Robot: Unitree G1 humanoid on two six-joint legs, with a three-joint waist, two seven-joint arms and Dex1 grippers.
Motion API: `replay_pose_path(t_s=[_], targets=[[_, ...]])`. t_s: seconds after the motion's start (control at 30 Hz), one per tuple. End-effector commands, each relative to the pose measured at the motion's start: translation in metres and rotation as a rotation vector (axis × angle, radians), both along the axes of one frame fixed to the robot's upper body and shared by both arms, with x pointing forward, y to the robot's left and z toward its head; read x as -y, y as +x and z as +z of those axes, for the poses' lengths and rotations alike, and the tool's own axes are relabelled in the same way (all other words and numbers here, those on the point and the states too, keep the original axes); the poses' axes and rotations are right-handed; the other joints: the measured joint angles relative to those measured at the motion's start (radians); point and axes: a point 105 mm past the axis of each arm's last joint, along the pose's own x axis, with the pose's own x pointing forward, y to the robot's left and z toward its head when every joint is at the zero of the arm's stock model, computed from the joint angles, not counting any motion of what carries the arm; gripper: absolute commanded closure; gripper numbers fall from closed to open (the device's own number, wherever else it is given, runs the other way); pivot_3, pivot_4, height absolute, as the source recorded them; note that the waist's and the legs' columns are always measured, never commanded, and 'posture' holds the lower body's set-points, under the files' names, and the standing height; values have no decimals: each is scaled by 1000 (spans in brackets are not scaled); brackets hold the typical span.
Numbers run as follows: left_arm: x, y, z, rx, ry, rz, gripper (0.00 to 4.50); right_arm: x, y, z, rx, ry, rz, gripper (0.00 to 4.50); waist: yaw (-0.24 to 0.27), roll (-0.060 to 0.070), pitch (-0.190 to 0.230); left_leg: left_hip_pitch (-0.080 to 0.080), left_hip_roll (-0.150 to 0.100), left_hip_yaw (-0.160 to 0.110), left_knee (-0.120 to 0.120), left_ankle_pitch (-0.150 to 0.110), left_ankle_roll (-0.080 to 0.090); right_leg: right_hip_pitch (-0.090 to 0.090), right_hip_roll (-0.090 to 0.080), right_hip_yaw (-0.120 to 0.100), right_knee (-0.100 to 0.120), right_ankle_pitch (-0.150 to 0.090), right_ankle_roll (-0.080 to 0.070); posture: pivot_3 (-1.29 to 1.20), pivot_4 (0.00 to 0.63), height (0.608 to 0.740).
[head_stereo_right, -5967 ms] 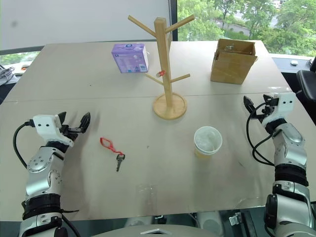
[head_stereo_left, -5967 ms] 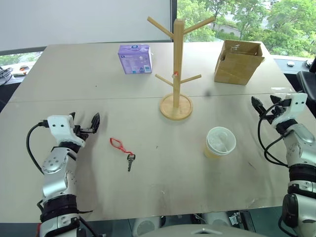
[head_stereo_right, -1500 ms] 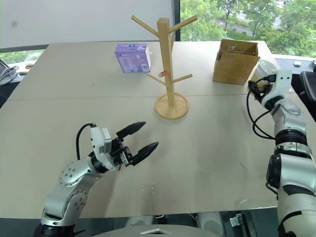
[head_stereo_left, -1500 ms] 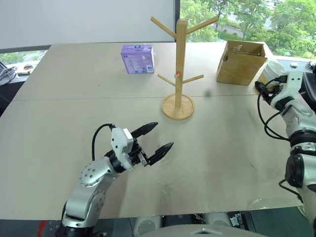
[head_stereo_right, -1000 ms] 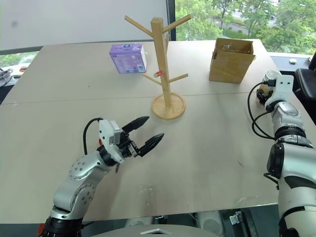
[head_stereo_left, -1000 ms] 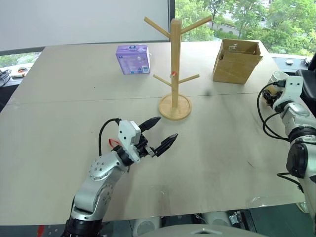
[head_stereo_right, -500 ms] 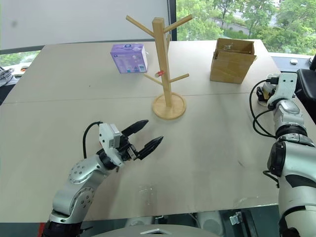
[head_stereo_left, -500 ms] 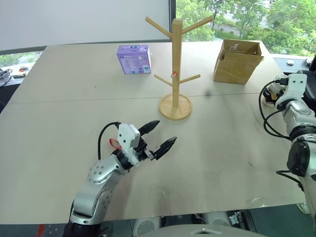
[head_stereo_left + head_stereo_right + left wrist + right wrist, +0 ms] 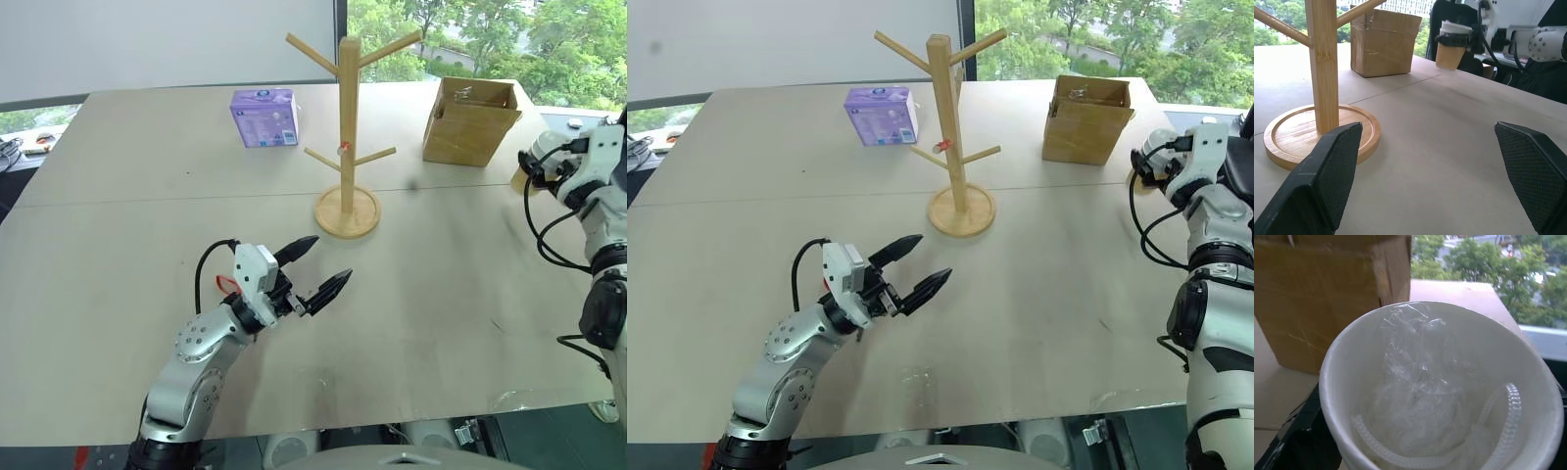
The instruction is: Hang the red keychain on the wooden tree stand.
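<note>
Big pale beige table (image 9: pixel 441 284), matte, a few dark scuffs, thin seam running across its width approx. level w/ the stand's base. Behind it a plain white wall panel (image 9: pixel 167 44) on the left, and on the right a window w/ green trees (image 9: pixel 490 29) outside; some cables (image 9: pixel 10 147) lie off the table's far left edge. The wooden tree stand (image 9: pixel 347 117) stands upright mid-table on its round disc base, pegs bare apart from a tiny red-and-white sticker (image 9: pixel 344 148) on the post. A purple box (image 9: pixel 265 117) sits behind and left of the stand; a brown cardboard box (image 9: pixel 468 120), top open, sits to its right near the far right corner. Left gripper (image 9: pixel 331 257) hovers over the near-centre of the table, fingers spread wide, nothing between them, aimed toward the stand. The red keychain (image 9: pixel 221 285) lies flat on the table just behind that gripper's wrist, mostly hidden by the arm: only a bit of red loop shows; can't see the key. Right gripper (image 9: pixel 534 164) is up at the table's right edge beside the cardboard box, grasping a white paper cup (image 9: pixel 1451 48) clear of the surface, slightly tilted; crumpled clear plastic inside.
</note>
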Motion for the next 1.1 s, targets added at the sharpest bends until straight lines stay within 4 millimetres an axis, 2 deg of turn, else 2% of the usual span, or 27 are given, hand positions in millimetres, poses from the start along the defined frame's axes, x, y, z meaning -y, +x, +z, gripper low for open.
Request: replay_pose_path(t_s=[0.03, 0.13, 0.43, 0.5, 0.7, 0.97, 1.1], targets=[[-2, 2, 6, 34, 3, -6, 0, 7, -9, 42, 144, -55, 2, 31, 2, 0, 0, 0, 0, 0, 0, 0, 0, 0, 0, 0, 0, 0, 0, 0, 150, 740], [-1, 3, 7, 37, -1, -17, 0, 9, -9, 35, 108, -91, -7, 31, 4, 0, 0, 0, 0, 0, 0, 0, 0, 0, 0, 0, 0, 0, 0, 0, 150, 740], [1, 5, 11, 45, 0, -36, 0, 0, -6, -46, -148, -38, -9, 31, -1, 0, 0, 0, 0, 1, 0, 0, 0, 0, 0, 1, 0, 0, 0, 0, 150, 740], [1, 5, 11, 47, 2, -32, 0, 0, -6, -53, -180, -5, -19, 31, 0, 0, 0, 0, 0, 1, 0, 0, 0, 0, 0, 1, 0, 0, 0, 0, 150, 740], [0, 2, 12, 50, 0, -16, 0, 3, -4, -49, -167, 1, -45, 31, 0, 0, 0, 0, 0, 1, 0, 0, 0, 0, 0, 1, 0, 0, 0, 0, 150, 740], [0, -1, 11, 51, -1, -8, 0, 15, -10, -28, -100, -5, -34, 31, 2, 0, 0, 0, 0, 1, 0, 0, 0, 0, 0, 1, 0, 0, 0, 0, 150, 740], [2, -1, 10, 45, -4, -21, 0, 6, -15, -19, -59, -28, 63, 31, 1, 0, 0, 0, 0, 0, 0, 0, 0, 0, 0, 1, 0, 0, 0, 0, 150, 740]])
